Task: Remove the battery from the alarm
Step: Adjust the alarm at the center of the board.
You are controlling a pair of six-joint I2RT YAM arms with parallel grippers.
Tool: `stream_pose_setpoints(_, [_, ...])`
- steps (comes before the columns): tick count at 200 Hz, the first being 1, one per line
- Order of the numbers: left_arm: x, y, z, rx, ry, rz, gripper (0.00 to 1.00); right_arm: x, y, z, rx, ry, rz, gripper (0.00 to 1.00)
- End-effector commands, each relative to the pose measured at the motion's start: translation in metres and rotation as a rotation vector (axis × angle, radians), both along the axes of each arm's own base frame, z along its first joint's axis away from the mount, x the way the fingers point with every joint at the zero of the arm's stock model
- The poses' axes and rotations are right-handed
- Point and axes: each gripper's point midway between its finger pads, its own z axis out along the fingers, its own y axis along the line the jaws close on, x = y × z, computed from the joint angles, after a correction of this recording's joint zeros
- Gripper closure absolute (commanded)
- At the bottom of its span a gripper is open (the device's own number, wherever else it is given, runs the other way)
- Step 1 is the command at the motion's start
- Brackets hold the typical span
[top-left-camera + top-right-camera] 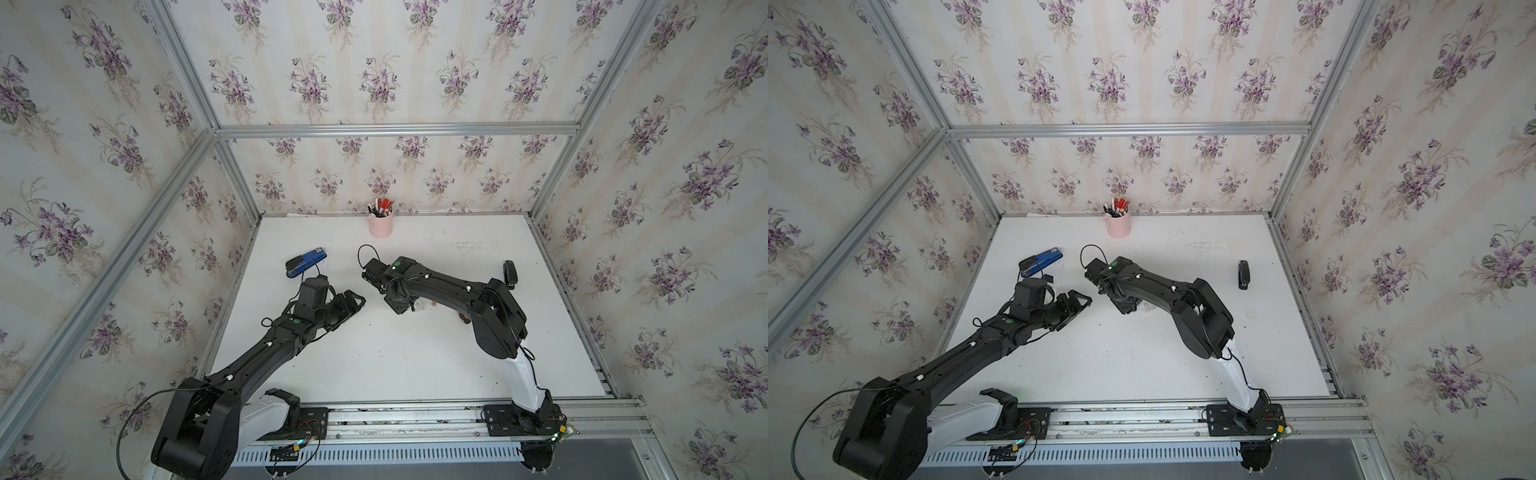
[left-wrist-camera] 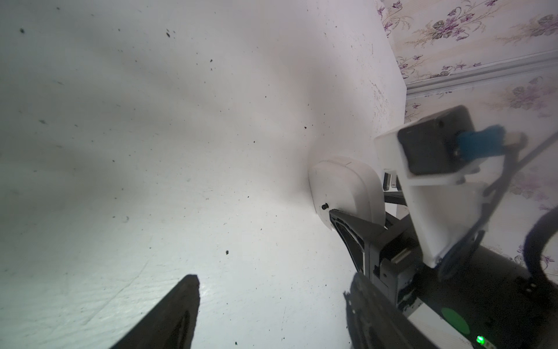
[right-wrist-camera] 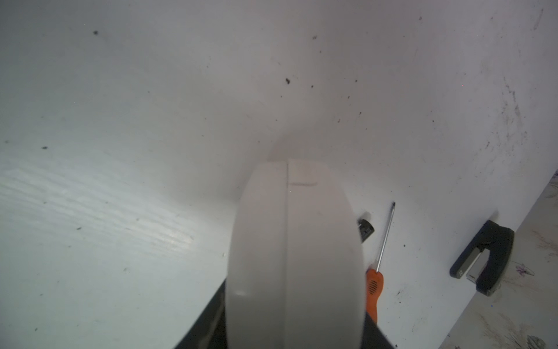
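Observation:
The alarm [image 3: 294, 256], a white rounded plastic clock, stands on edge on the white table with my right gripper [image 1: 401, 305] shut on it, one dark finger on each side. From the left wrist view the alarm [image 2: 347, 187] shows with a right finger against it. A short dark piece that looks like the battery [image 3: 366, 229] lies on the table just behind the alarm, partly hidden by it. My left gripper [image 2: 273, 281] hovers open to the left of the alarm, apart from it, with only bare table between its fingers; it appears in both top views [image 1: 357, 301].
An orange-handled screwdriver [image 3: 383, 241] lies close beside the alarm. A black stapler [image 1: 509, 274] sits near the right wall, a blue stapler [image 1: 305, 262] at the left, and a pink pen cup [image 1: 380, 226] at the back wall.

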Motion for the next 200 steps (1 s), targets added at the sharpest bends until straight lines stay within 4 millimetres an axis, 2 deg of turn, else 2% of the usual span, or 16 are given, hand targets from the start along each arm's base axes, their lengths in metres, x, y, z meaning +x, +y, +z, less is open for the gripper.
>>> stream_pose_setpoints(1, [-0.002,-0.001,-0.001,0.004,-0.006,-0.027,0.19,-0.011,-0.007,-0.014,-0.048,0.019,-0.033,0.52])
stream_pose_setpoints(35, [-0.006,0.001,-0.001,0.011,-0.007,-0.033,0.19,-0.018,-0.007,-0.019,-0.039,-0.011,-0.081,0.51])
stream_pose_setpoints(94, [-0.011,0.003,-0.003,0.008,0.0,-0.041,0.19,-0.034,0.008,-0.033,-0.035,-0.026,-0.098,0.49])
stream_pose_setpoints(200, [-0.019,0.011,-0.005,0.024,0.001,-0.055,0.19,-0.048,0.015,-0.049,-0.029,-0.036,-0.138,0.45])
